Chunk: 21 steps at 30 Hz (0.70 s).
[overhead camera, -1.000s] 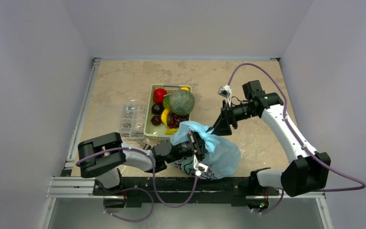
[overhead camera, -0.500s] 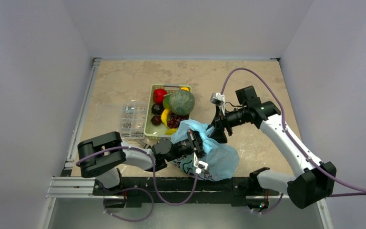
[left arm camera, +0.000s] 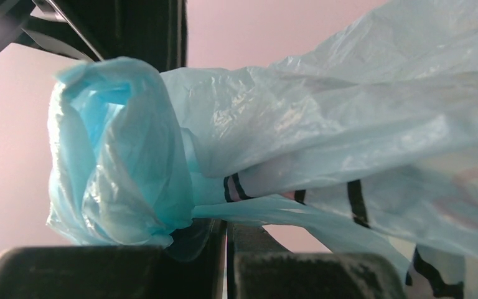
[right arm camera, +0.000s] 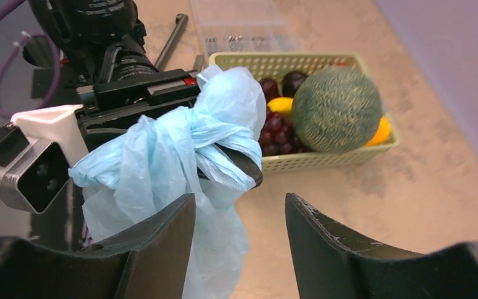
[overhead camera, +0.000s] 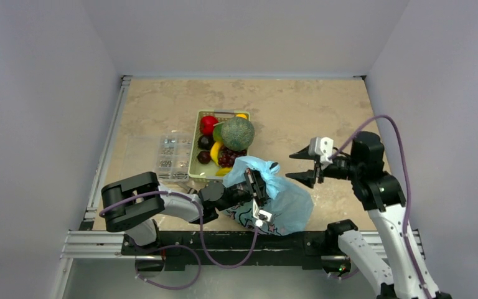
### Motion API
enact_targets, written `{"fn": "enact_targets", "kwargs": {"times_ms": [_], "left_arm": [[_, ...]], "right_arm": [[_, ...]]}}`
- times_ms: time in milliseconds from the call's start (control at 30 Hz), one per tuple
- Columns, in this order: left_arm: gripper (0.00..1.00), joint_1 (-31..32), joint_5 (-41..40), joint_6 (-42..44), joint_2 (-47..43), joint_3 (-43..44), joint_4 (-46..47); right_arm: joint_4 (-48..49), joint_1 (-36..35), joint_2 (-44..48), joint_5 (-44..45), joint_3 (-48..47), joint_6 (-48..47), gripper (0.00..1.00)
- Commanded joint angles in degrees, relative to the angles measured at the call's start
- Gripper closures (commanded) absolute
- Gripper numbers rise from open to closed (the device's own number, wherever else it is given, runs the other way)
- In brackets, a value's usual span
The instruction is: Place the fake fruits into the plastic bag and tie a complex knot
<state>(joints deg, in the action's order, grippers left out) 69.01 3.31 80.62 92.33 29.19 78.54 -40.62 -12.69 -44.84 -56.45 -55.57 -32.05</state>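
Note:
The light-blue plastic bag [overhead camera: 289, 208] lies at the near table edge. Its handle loops are bunched into a knot [right arm camera: 187, 134] wrapped round my left gripper [overhead camera: 259, 185], which is shut on them; the bunched film also shows in the left wrist view [left arm camera: 118, 156]. My right gripper [overhead camera: 294, 166] is open and empty, just right of the bag and apart from it. In the right wrist view its fingers [right arm camera: 162, 233] frame the knot. The red apple [overhead camera: 208, 123], netted melon [overhead camera: 237, 132], banana [overhead camera: 215, 151], grapes [overhead camera: 230, 156] and orange [overhead camera: 242, 116] lie in the green mesh basket [overhead camera: 194, 167].
A clear compartment box [overhead camera: 173, 156] stands left of the basket. The basket [right arm camera: 323, 161] with the melon [right arm camera: 336, 109] is just behind the bag. The left wrist camera [right arm camera: 31, 168] sits close to the knot. Walls enclose the table on three sides.
My right arm has drawn back to the right, away from the top of the bag, and its gripper now stands open clear of it. The left gripper and the bag have barely moved.

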Motion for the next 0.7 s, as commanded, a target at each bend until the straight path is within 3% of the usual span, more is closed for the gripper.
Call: {"fn": "enact_targets", "kwargs": {"times_ms": [0, 133, 267, 400, 667], "left_arm": [[1.0, -0.2, 1.6, 0.1, -1.1, 0.9, 3.1], [1.0, -0.2, 1.9, -0.1, -1.1, 0.8, 3.1], [1.0, -0.2, 2.0, -0.4, -0.9, 0.8, 3.1], [1.0, -0.2, 2.1, -0.6, -1.0, 0.7, 3.1], [1.0, -0.2, 2.6, -1.1, -0.8, 0.5, 3.1]], "right_arm": [[10.7, -0.1, 4.1, 0.9, 3.6, -9.6, 0.48], [5.1, -0.3, 2.1, -0.1, 2.2, -22.8, 0.55], [5.9, -1.3, 1.3, 1.0, 3.0, -28.7, 0.6], [0.5, -1.7, 0.4, -1.1, 1.6, -36.1, 0.61], [-6.6, -7.9, 0.4, 0.0, 0.9, -41.6, 0.6]]}}
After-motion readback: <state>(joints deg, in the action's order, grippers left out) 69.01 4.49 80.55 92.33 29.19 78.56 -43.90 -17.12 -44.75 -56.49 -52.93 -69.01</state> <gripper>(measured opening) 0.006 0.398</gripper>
